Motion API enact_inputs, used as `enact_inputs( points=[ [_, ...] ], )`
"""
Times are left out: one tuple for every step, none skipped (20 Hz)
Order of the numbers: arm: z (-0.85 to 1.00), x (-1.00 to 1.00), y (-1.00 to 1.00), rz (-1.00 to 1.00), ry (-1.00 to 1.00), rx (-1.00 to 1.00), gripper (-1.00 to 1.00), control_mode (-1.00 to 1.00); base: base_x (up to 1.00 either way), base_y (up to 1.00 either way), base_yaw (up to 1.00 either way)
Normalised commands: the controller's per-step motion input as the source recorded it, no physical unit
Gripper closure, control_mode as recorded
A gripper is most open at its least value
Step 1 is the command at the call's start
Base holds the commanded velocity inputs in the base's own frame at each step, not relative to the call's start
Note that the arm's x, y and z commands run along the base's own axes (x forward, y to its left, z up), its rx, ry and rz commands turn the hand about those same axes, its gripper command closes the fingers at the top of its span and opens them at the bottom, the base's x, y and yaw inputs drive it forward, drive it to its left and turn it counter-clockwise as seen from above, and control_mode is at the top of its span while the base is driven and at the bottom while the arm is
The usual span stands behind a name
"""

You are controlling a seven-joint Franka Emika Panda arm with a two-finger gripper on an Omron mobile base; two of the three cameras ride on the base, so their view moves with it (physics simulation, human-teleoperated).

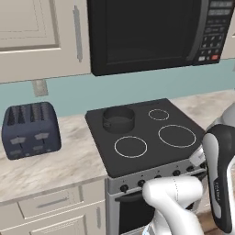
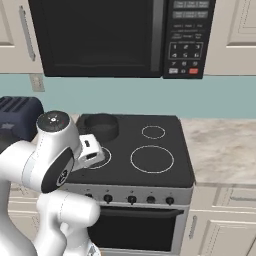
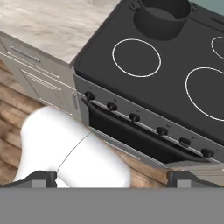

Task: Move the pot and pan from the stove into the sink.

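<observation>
Arm folded low before the stove (image 1: 151, 151); gripper (image 3: 111, 177) jaws spread wide, empty. Dark grey pot (image 1: 118, 119) upright at cooktop's 11 o'clock burner.

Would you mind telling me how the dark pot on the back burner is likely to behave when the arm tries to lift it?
The pot looks rigid, with tall straight walls, so it should not flex. Its flat wide base on the stove suggests it will slide rather than tip. Gripped by the rim alone, it may swing or tilt.
</observation>
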Motion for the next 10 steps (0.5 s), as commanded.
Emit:
enact_inputs(
  points=[
    [0.00,0.00,0.00,0.00,0.00,0.00,-1.00,1.00,0.56,0.00,0.05],
    [0.00,0.00,0.00,0.00,0.00,0.00,-1.00,1.00,0.55,0.00,0.05],
    [0.00,0.00,0.00,0.00,0.00,0.00,-1.00,1.00,0.55,0.00,0.05],
    [0.00,0.00,0.00,0.00,0.00,0.00,-1.00,1.00,0.57,0.00,0.05],
    [0.00,0.00,0.00,0.00,0.00,0.00,-1.00,1.00,0.55,0.00,0.04],
    [0.00,0.00,0.00,0.00,0.00,0.00,-1.00,1.00,0.50,0.00,0.04],
    [0.00,0.00,0.00,0.00,0.00,0.00,-1.00,1.00,0.48,0.01,0.03],
    [0.00,0.00,0.00,0.00,0.00,0.00,-1.00,1.00,0.47,0.08,0.03],
    [0.00,0.00,0.00,0.00,0.00,0.00,-1.00,1.00,0.49,0.18,0.01],
    [-0.13,0.44,0.19,0.02,0.00,-0.01,-1.00,-1.00,0.00,0.00,0.00]
  ],
)
